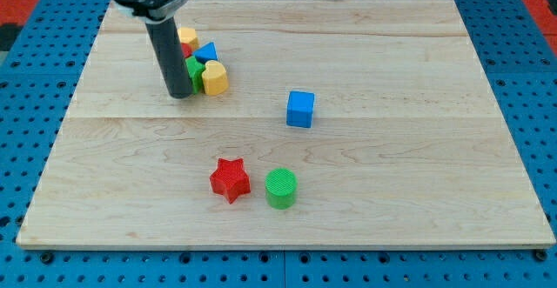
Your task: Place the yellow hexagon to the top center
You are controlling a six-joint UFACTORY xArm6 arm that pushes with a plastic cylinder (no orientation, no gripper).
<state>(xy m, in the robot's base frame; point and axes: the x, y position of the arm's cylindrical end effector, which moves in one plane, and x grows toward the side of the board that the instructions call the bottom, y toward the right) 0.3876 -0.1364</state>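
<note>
Nearest you: green cylinder (280, 188) w/ red star (230, 179) just beside it, toward the view's left. Blue cube (300, 109) sits alone mid-board. Cluster at upper left is partly hidden by the rod: a red block (186, 50), green block (193, 69), blue block (206, 53) and a yellow block (186, 36) at the back, shapes unclear. Yellow heart (214, 77) sits at the cluster's right, front edge, rounded, fully visible. My tip (179, 94) rests just left of it, touching the green block. No claw here, just the rod, holding nothing.

my tip (180, 94) beside yellow heart (214, 77), block cluster
</note>
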